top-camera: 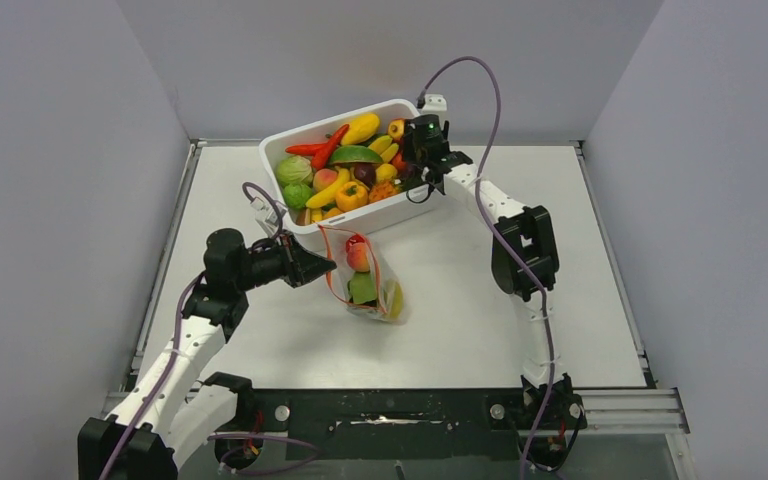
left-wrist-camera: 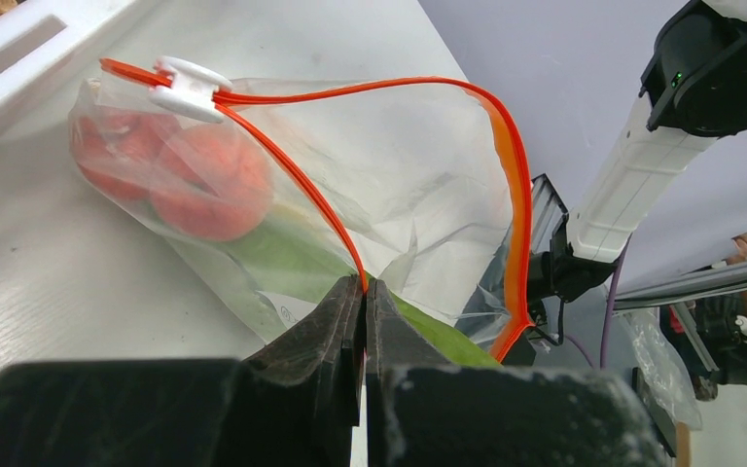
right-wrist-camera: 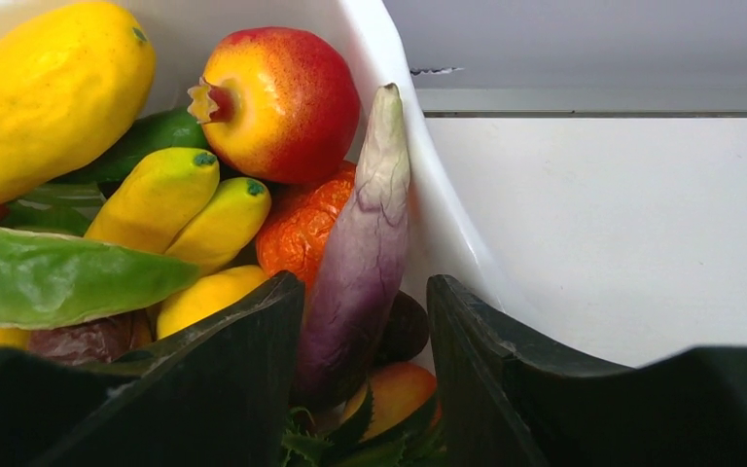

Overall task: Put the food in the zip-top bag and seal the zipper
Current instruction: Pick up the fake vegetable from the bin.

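Bench left: left gripper (top-camera: 326, 268) pinched together on the zipper (left-wrist-camera: 297, 180) of the zip-top bag (top-camera: 368, 285). The bag lies mid-bench, just before the white tub (top-camera: 380, 212), with food (top-camera: 359, 257) inside. Only the left wrist view shows the white slider (left-wrist-camera: 190, 88) at the strip's far end; the mouth gapes. Tub's right end: right gripper (top-camera: 422, 160), jaws apart, straddles a purple vegetable (right-wrist-camera: 365, 224) seen only in the right wrist view.

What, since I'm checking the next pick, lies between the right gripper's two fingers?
A pale purple pointed toy vegetable, leaning on the wall of the white tub, stands between the open fingers of the right gripper; the right wrist view shows it.
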Controlling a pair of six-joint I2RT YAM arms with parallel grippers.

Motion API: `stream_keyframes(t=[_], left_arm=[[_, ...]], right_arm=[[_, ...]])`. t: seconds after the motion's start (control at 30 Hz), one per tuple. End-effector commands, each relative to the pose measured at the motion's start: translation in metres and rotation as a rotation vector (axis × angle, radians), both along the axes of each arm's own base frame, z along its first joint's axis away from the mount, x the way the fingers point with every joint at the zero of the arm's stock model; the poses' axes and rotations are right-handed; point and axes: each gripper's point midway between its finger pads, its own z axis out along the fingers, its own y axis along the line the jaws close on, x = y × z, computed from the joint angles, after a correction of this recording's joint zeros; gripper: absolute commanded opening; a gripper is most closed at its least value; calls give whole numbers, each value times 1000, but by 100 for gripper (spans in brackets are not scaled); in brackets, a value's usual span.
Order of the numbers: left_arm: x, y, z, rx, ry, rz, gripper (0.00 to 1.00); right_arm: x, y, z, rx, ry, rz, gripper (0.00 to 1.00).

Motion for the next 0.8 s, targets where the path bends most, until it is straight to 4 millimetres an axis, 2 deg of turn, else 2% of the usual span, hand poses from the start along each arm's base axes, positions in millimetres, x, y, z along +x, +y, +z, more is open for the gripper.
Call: stream_keyframes(t=[0.0, 0.37, 0.57, 0.77], left_arm=[[0, 0, 22, -27, -94, -21, 0], [0, 2, 23, -37, -94, -23, 0], [2, 5, 23, -41, -96, -14, 0], [4, 8, 24, -57, -93, -7, 0]], right_arm=[[21, -5, 24, 28, -98, -58, 51], [34, -4, 8, 56, -100, -81, 51], [36, 1, 4, 46, -107, -37, 32], [30, 5, 13, 61, -131, 3, 26]])
